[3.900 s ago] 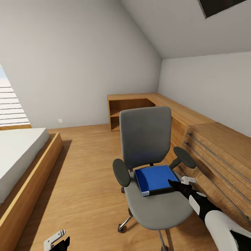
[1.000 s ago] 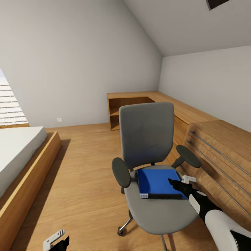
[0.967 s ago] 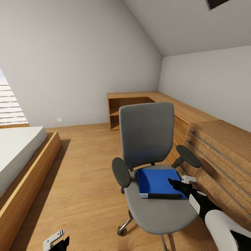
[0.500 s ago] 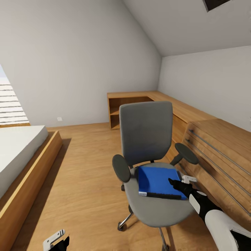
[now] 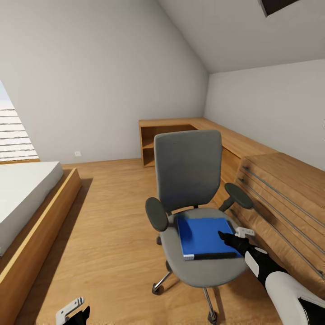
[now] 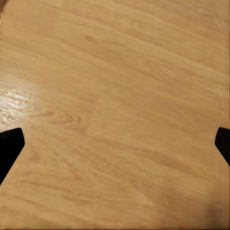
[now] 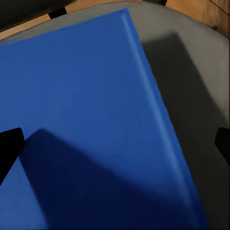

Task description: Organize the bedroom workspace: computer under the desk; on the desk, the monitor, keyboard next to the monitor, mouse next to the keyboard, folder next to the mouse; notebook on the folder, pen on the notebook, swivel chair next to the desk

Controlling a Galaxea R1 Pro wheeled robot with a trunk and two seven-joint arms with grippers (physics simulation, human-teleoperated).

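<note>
While folder [image 5: 205, 236] lies on chair [image 5: 189, 180] seat, my right gripper [image 5: 231, 235] hovers at its right edge, jaws spread; left gripper [image 6: 115, 143] released over floor [image 6: 120, 86].

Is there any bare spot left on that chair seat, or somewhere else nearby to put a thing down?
The folder covers the middle of the swivel chair seat. Bare grey strips remain along the seat's front edge and beside the left armrest. The right side is crowded: the right gripper hovers over the folder, close to the wooden drawer chest. The widest bare stretch is the floor between chair and bed.
</note>
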